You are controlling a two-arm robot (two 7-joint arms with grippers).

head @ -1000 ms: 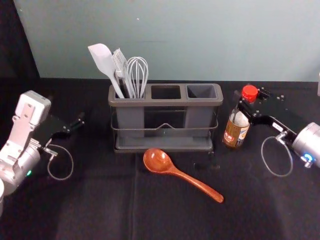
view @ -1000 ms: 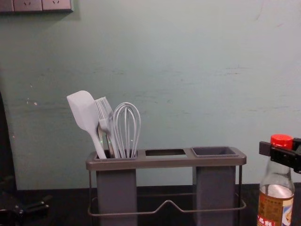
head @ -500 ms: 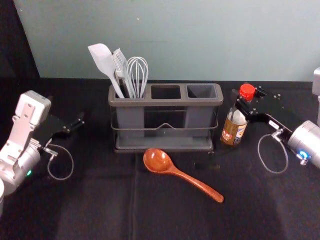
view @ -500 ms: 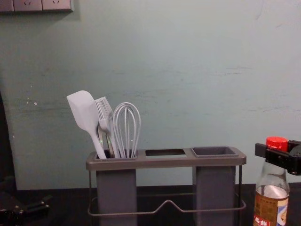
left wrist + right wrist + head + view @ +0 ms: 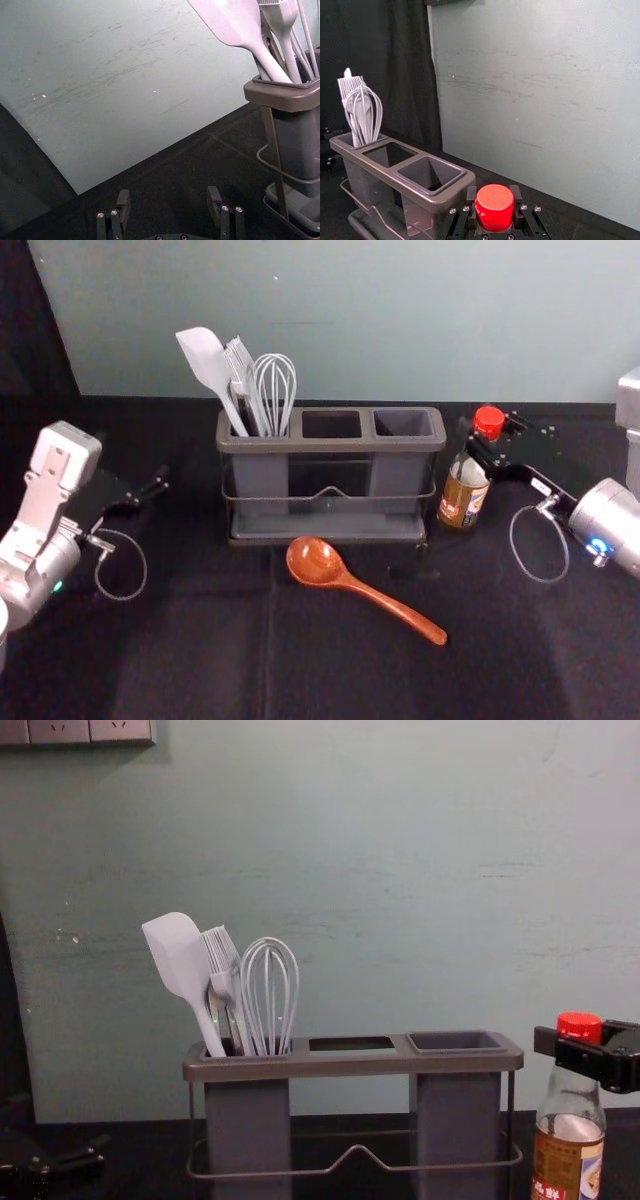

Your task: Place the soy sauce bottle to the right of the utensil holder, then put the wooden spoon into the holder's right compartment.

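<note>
Right gripper [image 5: 493,195]: at the right end of the work area, its 2 fingers clamped on the neck of the soy sauce bottle [image 5: 465,498], just under the red cap [image 5: 494,205]. The bottle is just beside the utensil holder [image 5: 330,445], on its right, and leans slightly in the head view; whether its base touches the black cloth [image 5: 180,640] cannot be told. Left gripper [image 5: 168,192]: parked at the left of the table, fingers apart, nothing between them.

Of the holder's 3 openings, the leftmost contains white utensils [image 5: 270,995]; the right compartment [image 5: 404,423] is free to receive the wooden spoon [image 5: 316,562], which lies on the cloth in front of the holder, bowl toward the left.

Step in hand, as judged: setting down the bottle. Principal hazards: (a) release with the base raised or tilted, since the grip is high on a narrow neck, would let the bottle drop or topple; (b) carrying it farther left could knock the holder's wire frame [image 5: 515,1120]; (c) fingers drawn back unevenly could catch the cap and tip the bottle; (d) a bottle left too close could obstruct the arm when the spoon is inserted.
</note>
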